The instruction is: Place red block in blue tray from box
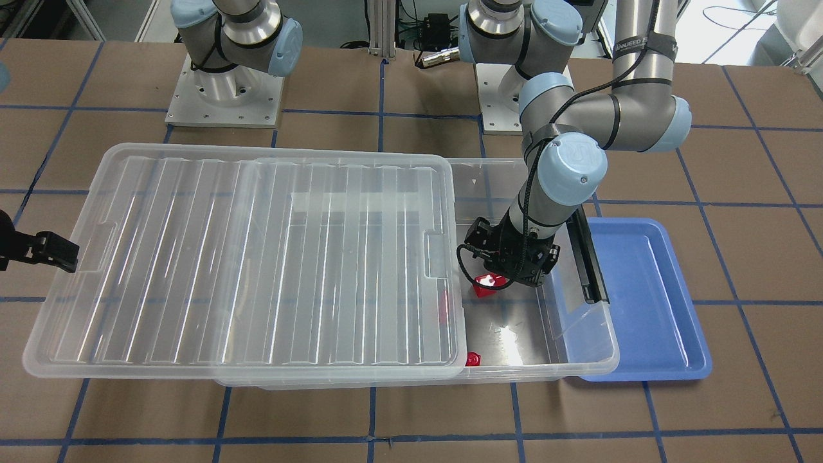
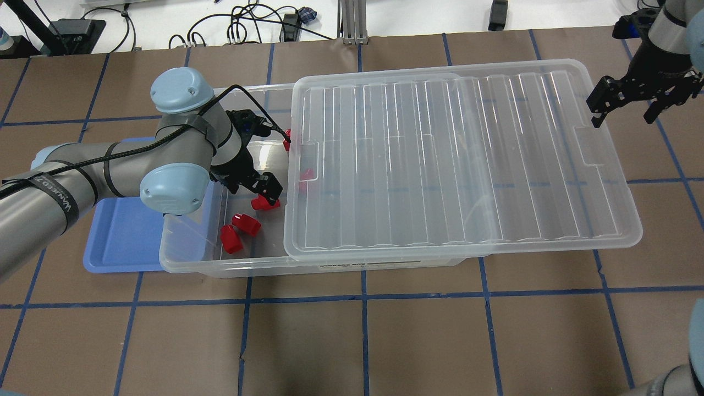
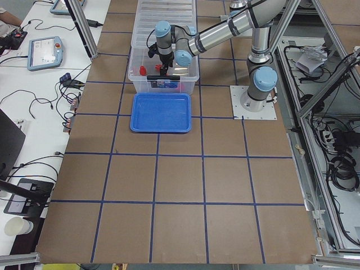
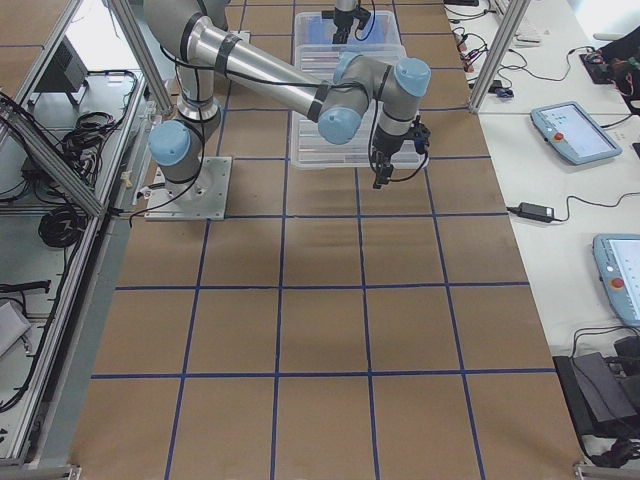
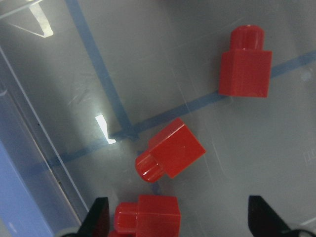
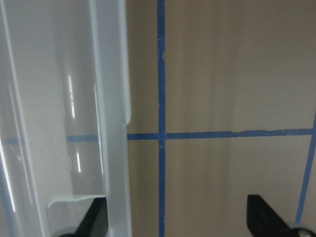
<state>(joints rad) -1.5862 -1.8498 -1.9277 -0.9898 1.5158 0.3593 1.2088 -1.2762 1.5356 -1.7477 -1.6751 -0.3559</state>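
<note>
My left gripper (image 2: 263,192) is inside the open end of the clear box (image 2: 220,269) and hangs open over several red blocks. In the left wrist view its open gripper (image 5: 180,216) has one red block (image 5: 148,215) between the fingertips, close to the left finger (image 5: 98,215). Two more red blocks (image 5: 175,150) lie ahead of it on the box floor. That nearest block also shows in the overhead view (image 2: 265,203). The blue tray (image 2: 121,242) lies beside the box, partly under my left arm. My right gripper (image 2: 624,116) is open and empty, just off the lid's far end.
The ribbed clear lid (image 2: 456,159) is slid sideways and covers most of the box, leaving the end near the tray open. More red blocks (image 2: 287,144) sit at the lid's edge. The box wall stands between the blocks and the tray (image 1: 649,296).
</note>
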